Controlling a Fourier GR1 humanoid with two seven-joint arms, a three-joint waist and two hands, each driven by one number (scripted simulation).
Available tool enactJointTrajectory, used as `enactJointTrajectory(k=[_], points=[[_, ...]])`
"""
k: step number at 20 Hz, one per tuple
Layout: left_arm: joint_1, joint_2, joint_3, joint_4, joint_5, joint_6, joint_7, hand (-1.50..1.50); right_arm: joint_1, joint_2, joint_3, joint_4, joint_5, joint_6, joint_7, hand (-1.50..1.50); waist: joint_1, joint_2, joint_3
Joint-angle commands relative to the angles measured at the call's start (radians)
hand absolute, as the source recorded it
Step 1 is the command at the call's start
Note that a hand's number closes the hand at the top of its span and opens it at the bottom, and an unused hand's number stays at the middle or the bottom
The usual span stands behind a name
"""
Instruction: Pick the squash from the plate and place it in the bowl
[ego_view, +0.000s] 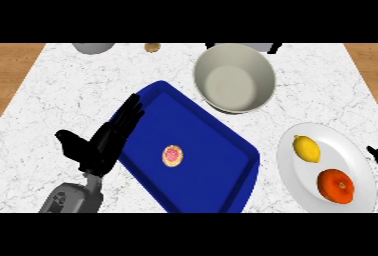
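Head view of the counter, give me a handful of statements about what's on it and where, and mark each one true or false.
1. The white plate holds a yellow lemon and an orange-red fruit. True.
2. The bowl already has fruit in it. False: it shows nothing inside.
3. A small round pink-topped item lies on the blue tray. True.
4. The left robot hand is curled around the lemon. False: it is open at the tray's left edge, holding nothing.
5. The bowl sits on the tray. False: it stands on the counter beyond the tray's far right edge.
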Motion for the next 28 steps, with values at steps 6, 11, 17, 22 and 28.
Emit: enactJointTrajectory(k=[6, 11, 17, 22, 28], points=[[0.013, 0.006, 0.055, -0.021, 0.002, -0.037, 0.031, 0.00, -0.115, 0.075, 0.010, 0.121, -0.029, 0.194, 0.103, -1.50, -0.010, -0.003, 0.001], [0.053, -0.036, 0.029, -0.090, -0.063, -0.011, 0.065, 0.00, -0.109, 0.172, 0.004, 0.164, 0.062, 0.206, 0.061, -1.50, -0.014, -0.005, 0.001], [0.063, -0.081, 0.043, -0.049, -0.100, -0.031, 0.015, 0.00, -0.106, 0.265, 0.027, 0.272, 0.201, 0.176, -0.047, -1.50, -0.015, -0.004, 0.001], [0.028, -0.098, 0.067, -0.066, -0.098, -0.044, 0.070, 0.00, -0.154, 0.342, 0.035, 0.318, 0.283, 0.205, -0.009, -1.50, -0.013, -0.004, 0.001], [-0.006, -0.150, 0.086, 0.067, -0.155, -0.047, -0.011, 0.00, -0.088, 0.367, -0.021, 0.351, 0.335, 0.167, -0.142, -1.50, -0.020, -0.004, 0.001]])
